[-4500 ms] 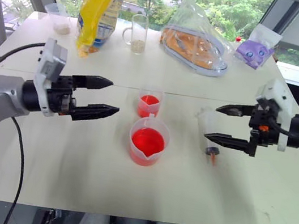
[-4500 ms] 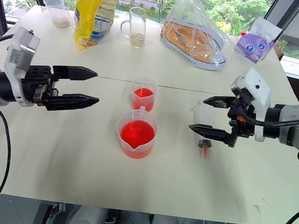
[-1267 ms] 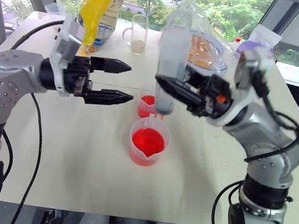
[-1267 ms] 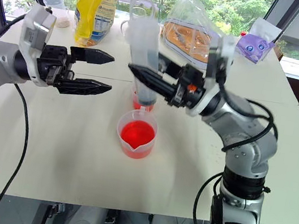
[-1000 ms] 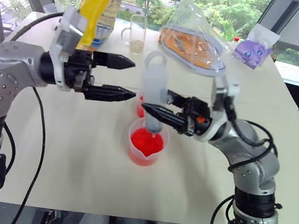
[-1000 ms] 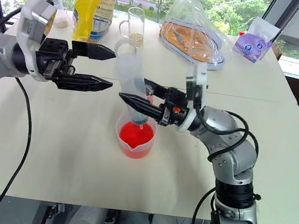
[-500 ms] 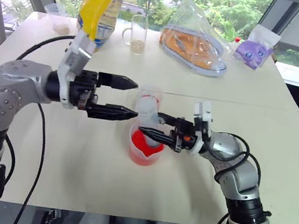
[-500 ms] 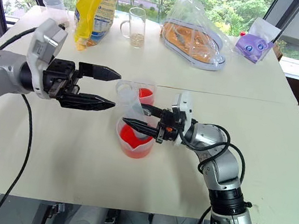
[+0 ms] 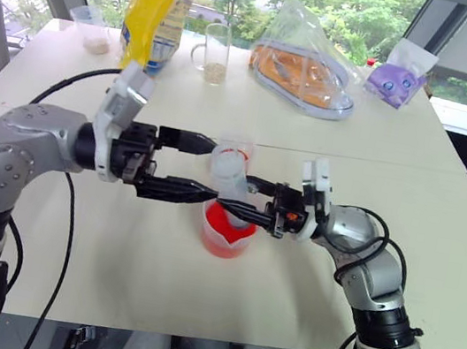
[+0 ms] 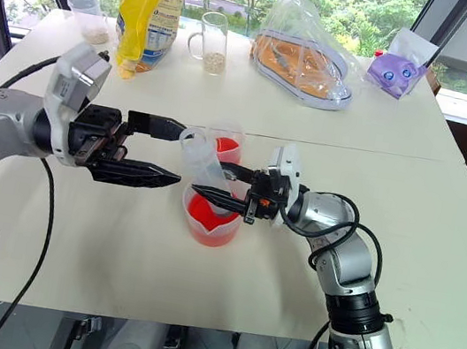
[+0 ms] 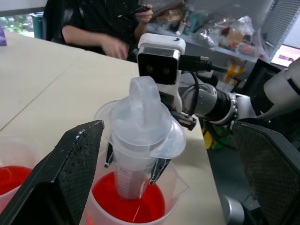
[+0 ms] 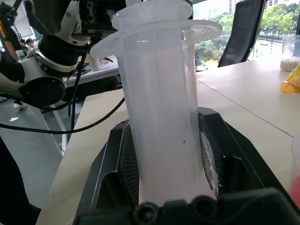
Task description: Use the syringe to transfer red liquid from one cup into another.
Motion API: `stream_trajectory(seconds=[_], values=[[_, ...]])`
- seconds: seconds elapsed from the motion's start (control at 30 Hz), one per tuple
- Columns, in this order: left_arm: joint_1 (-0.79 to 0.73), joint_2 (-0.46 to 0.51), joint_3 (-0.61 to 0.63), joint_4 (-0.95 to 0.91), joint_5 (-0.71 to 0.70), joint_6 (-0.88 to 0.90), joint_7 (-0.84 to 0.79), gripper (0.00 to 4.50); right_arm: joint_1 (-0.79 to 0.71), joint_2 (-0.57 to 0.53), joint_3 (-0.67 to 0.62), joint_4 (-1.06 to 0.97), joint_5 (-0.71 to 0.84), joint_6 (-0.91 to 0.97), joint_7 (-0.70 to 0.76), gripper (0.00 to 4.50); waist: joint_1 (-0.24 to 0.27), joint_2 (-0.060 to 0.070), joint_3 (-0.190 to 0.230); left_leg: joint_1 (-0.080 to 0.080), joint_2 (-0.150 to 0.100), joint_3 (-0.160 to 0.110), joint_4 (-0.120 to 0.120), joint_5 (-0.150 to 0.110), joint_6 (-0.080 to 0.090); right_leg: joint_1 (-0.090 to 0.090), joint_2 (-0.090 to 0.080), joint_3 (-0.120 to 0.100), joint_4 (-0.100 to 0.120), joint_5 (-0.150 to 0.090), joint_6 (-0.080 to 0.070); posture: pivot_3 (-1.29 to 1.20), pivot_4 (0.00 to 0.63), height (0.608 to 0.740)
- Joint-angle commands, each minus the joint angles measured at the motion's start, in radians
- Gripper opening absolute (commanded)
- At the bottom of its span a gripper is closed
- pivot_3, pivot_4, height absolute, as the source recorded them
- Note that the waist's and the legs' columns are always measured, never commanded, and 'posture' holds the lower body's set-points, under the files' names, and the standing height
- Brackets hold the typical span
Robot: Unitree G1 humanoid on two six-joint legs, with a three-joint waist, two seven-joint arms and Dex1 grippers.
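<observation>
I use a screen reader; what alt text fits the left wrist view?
A clear syringe stands tip-down in a beaker of red liquid, clamped by the right gripper. The left gripper's open black fingers flank it.

The clear syringe (image 10: 202, 166) stands nearly upright, leaning a bit, with its tip dipped in the red liquid (image 9: 223, 223) in the wide spouted beaker (image 9: 226, 233). The small narrow cup (image 9: 235, 154) just behind holds some red too.
</observation>
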Motion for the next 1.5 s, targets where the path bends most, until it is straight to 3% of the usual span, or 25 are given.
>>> stream_trajectory(seconds=[0.03,0.3,0.43,0.63,1.5], values=[[-0.018,-0.002,0.033,-0.016,-0.044,0.003,0.017,4.5,-0.001,-0.007,0.01,-0.001,-0.008,-0.003,0.011,1.41,0.0,0.0,0.0,0.0,0.0,0.0,0.0,0.0,0.0,0.0,0.0,0.0,0.0,0.0,0.0,0.0,0.15,0.74],[-0.03,-0.009,0.028,-0.007,-0.069,0.004,0.04,4.5,0.001,-0.014,0.01,-0.005,-0.008,0.001,0.018,1.41,0.0,0.0,0.0,0.0,0.0,0.0,0.0,0.0,0.0,0.0,0.0,0.0,0.0,0.0,0.0,0.0,0.15,0.74],[-0.029,-0.019,0.018,-0.006,-0.067,0.001,0.043,3.28,0.0,-0.019,0.011,-0.006,-0.009,0.002,0.02,1.41,0.0,0.0,0.0,0.0,0.0,0.0,0.0,0.0,0.0,0.0,0.0,0.0,0.0,0.0,0.0,0.0,0.15,0.74],[-0.034,-0.03,0.017,-0.002,-0.069,0.002,0.05,0.06,0.005,-0.025,0.013,-0.015,-0.007,0.009,0.022,1.41,0.0,0.0,0.0,0.0,0.0,0.0,0.0,0.0,0.0,0.0,0.0,0.0,0.0,0.0,0.0,0.0,0.15,0.74],[-0.175,-0.014,0.046,0.094,-0.056,-0.001,0.058,0.06,-0.008,-0.024,0.059,0.058,0.009,0.059,0.069,1.41,0.0,0.0,0.0,0.0,0.0,0.0,0.0,0.0,0.0,0.0,0.0,0.0,0.0,0.0,0.0,0.0,0.15,0.74]])
